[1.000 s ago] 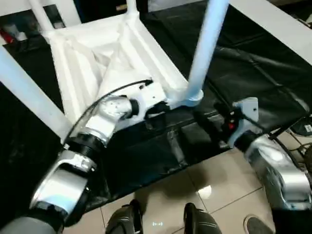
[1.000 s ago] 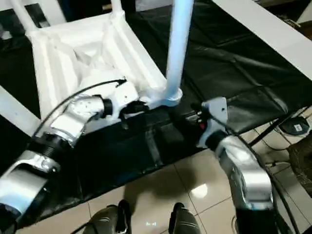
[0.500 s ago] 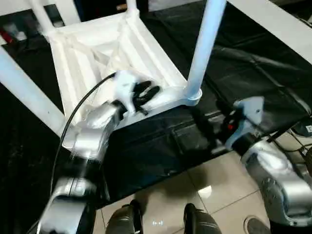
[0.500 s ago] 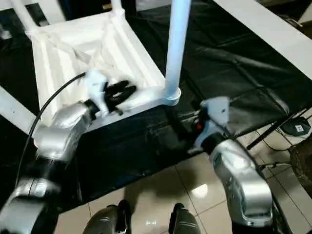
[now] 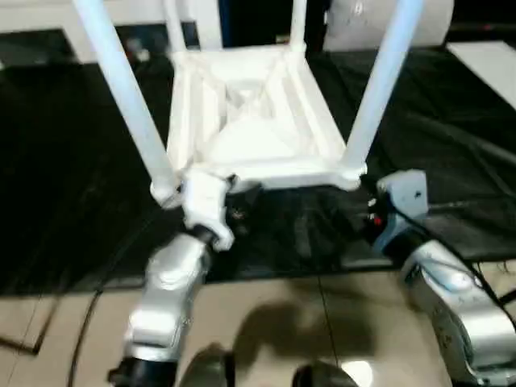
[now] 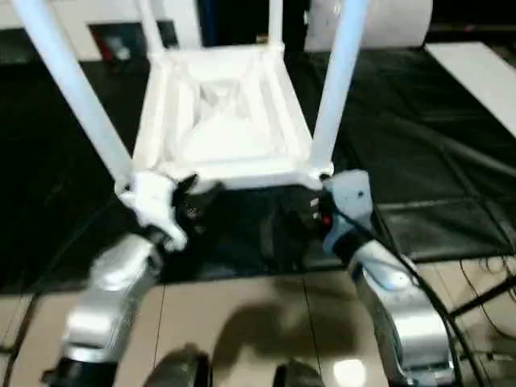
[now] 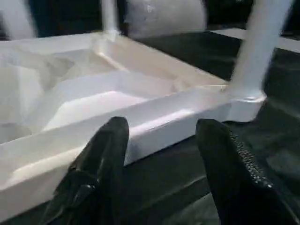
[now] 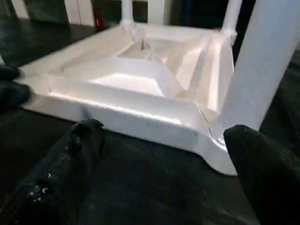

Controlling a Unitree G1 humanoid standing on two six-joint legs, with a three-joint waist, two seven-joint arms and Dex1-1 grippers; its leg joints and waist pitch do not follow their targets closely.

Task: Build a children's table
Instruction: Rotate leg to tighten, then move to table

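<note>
Left tool [image 7: 161, 154]: spread wide, grasping nothing. Its two black fingers [image 7: 101, 164] stand just short of the near rim of the children's table [image 5: 250, 137], dark counter cover showing between them. No contact visible in the wrist view; from the head views the tool [image 5: 234, 211] sits just below the near-left corner socket, and whether it brushes the rim cannot be told there.

Right tool [image 8: 164, 178]: also released and spread wide, empty. Fingers [image 8: 70, 159] frame the near-right corner, close to it but apart. In the head view it [image 6: 310, 211] is held well above the counter, just beside the near-right leg's base.

Children's table: upside down on the black-covered counter [image 5: 64, 161], ribbed underside facing up, near edge close to the counter's front edge. Four white legs stand up from the corner sockets: near-left leg [image 5: 129, 97], near-right leg [image 5: 379, 89], and two far legs [image 5: 297, 24].

Hard to make out: all four legs run out of the top of the head views, so their ends are cut off. Ribs of the underside wash out into white glare. The left tool's fingertips are lost in shadow against the dark cover in the head views. Silver forearms [image 5: 169, 298] cover part of the tiled floor [image 5: 266, 322] below the counter edge.
</note>
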